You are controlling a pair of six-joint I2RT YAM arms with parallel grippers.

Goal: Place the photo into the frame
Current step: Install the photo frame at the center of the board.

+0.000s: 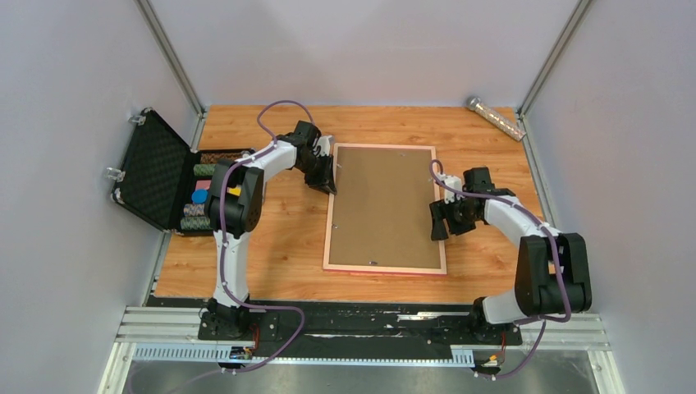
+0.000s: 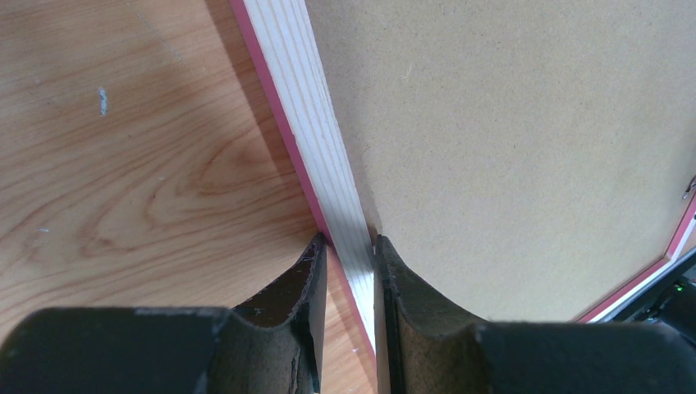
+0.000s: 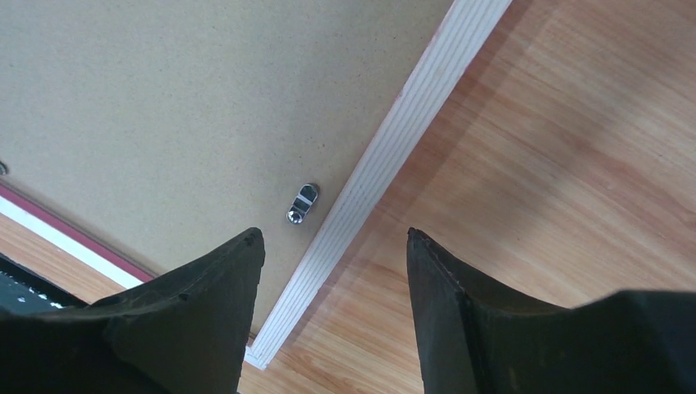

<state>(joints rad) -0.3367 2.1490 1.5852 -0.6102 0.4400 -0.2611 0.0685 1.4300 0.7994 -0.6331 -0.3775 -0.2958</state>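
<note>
An open black foam-lined case (image 1: 156,168) holding stacked round chips (image 1: 197,209) stood at the left edge of the wooden table (image 1: 279,238). A clear ribbed tube (image 1: 496,117) lay in the far right corner, well apart from the work. Nothing lay across the frame.

There was one large thin-railed pink rectangular picture frame (image 1: 329,222), face-down mid-table. One plain brown backing board (image 1: 384,205) sat inside it, and the right wrist view showed one small metal clip (image 3: 301,203).

The left gripper (image 1: 327,176) was narrowed onto the frame's left rail (image 2: 308,107) near the far corner, one finger on each side. The right gripper (image 3: 334,235) stood spread wide and held nothing. The right rail ran between its fingers.
</note>
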